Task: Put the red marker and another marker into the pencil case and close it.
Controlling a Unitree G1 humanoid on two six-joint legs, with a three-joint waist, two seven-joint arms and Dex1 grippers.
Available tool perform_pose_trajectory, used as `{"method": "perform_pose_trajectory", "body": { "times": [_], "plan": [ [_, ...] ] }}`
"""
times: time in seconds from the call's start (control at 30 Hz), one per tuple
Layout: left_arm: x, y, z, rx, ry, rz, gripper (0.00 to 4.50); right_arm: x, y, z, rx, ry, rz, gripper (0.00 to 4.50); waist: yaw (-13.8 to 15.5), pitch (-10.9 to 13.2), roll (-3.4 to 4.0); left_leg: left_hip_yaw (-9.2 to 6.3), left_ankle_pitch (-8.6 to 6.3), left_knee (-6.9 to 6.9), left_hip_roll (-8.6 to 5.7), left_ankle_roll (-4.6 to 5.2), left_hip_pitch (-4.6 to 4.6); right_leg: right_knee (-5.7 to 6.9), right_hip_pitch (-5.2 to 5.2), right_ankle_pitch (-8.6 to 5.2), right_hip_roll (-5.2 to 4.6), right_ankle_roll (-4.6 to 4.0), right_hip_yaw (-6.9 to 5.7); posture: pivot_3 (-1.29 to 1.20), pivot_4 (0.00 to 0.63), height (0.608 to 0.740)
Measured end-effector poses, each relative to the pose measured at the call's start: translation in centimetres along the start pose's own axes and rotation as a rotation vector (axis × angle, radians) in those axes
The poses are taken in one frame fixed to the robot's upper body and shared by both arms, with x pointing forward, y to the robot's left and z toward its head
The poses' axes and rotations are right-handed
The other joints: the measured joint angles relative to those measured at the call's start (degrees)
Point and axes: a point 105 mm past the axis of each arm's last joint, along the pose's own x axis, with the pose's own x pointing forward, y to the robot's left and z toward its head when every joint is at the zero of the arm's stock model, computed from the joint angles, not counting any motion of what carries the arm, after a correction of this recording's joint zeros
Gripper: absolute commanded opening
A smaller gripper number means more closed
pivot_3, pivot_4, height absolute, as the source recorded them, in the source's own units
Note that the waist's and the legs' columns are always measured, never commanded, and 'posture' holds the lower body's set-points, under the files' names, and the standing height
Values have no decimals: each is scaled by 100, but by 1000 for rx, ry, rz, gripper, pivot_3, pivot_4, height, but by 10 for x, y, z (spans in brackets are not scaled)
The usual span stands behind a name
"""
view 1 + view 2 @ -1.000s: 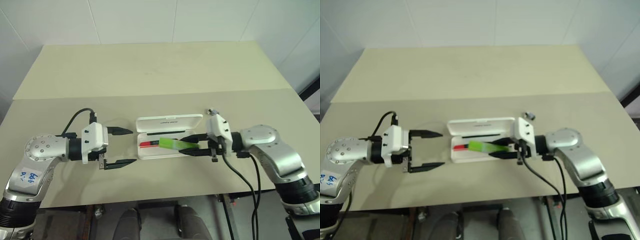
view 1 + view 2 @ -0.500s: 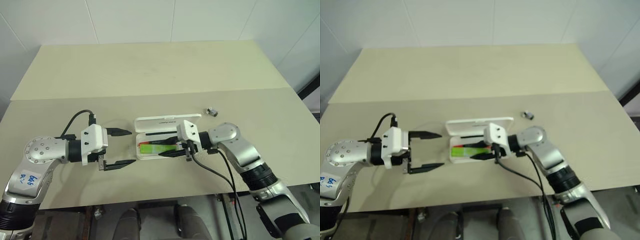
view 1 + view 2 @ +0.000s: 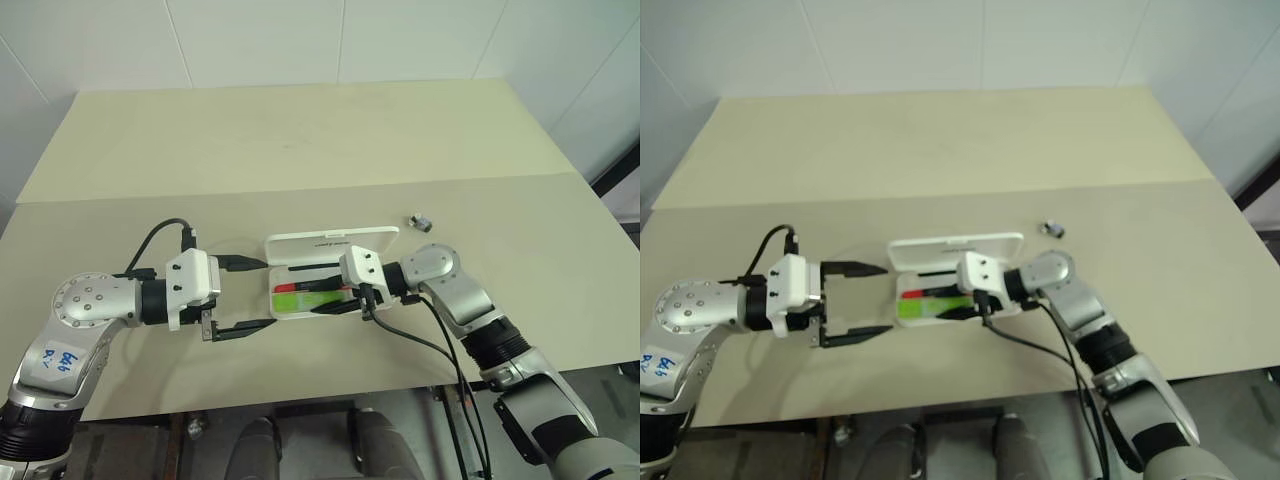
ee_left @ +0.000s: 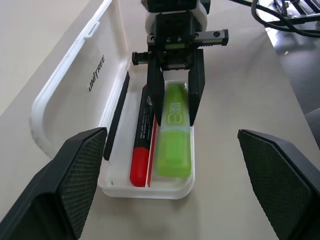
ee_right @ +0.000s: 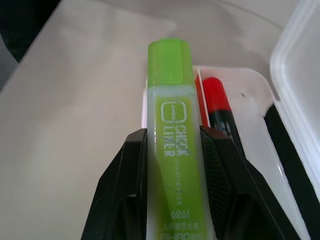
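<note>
Right gripper (image 4: 174,107) is clamped on the lime-green marker (image 4: 172,131), one black finger on each side of its barrel. The bottom edge of the right wrist view cuts off the marker's rear end; whether the marker already rests on the tray floor or hangs just above it can't be told. It sits over the near side of the pencil case (image 3: 385,237), which lies open mid-table, lid flat toward the far side.

The red marker (image 4: 142,151) lies in the tray just beside the green one, red cap toward the left end, black barrel partly hidden behind the right gripper's finger. Small print on that barrel is too fine to read.

Readable text: "UNITREE" in dark letters on the inside of the lid; "CHECK LINER" and "6261" on the green marker.

Left gripper (image 3: 245,295) stands just left of the case, fingers spread wide, holding nothing, not touching the case.

A tiny grey-black object (image 3: 421,221) lies on the table (image 3: 300,150) beyond the case's right end; too small to identify.
</note>
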Motion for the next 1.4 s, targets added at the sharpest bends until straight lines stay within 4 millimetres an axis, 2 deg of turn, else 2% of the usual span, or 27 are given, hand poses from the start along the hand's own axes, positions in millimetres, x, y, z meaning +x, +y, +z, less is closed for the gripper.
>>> {"method": "perform_pose_trajectory", "body": {
  "times": [0.27,0.3,0.53,0.57,0.77,1.0,1.27,1.33,1.4],
  "plan": [
    [1,0,0,0,-2,-2,4500,0,0,0,-11,-4,7,1114,-13,0,0,2,0,1,1,0,1,3,-1,0,0,0,2,0,150,740],
    [1,0,0,0,-3,-2,4500,0,0,0,-11,-5,5,1875,-15,0,0,3,0,1,2,0,0,3,-1,0,1,0,2,0,150,740],
    [3,1,2,6,-6,-6,4500,3,-1,6,-33,-38,-4,4313,-15,0,0,4,0,0,5,0,0,3,-4,0,4,0,3,0,150,740],
    [3,0,2,8,-7,-9,4500,3,-2,7,-40,-42,-7,4468,-15,0,0,5,0,0,5,0,-1,3,-5,0,4,0,3,0,150,740],
    [4,1,3,11,-8,-10,4500,-3,-5,18,-51,-91,-29,4468,-18,0,0,7,0,-1,8,-1,-1,5,-9,0,6,0,5,0,150,740],
    [5,0,3,9,-12,-16,4500,-12,12,40,-15,-157,7,4468,-4,0,0,8,-2,-2,13,-4,-4,4,-11,-1,10,-1,5,0,150,740],
    [7,1,5,-6,-34,-7,4500,-53,50,34,109,-101,-7,4468,20,-1,-1,9,-4,1,13,-6,-6,1,-12,-3,9,-5,6,0,150,740],
    [8,3,13,-25,-81,10,4500,-73,59,28,180,-65,-54,4468,28,0,-4,9,-4,0,13,-6,-7,-1,-11,-3,9,-5,7,0,150,740],
    [7,7,22,-34,-112,30,4500,-92,59,26,230,-34,-117,4468,38,0,-5,10,-4,4,12,-6,-7,-2,-11,-2,9,-4,9,0,150,740]
  ]
}}
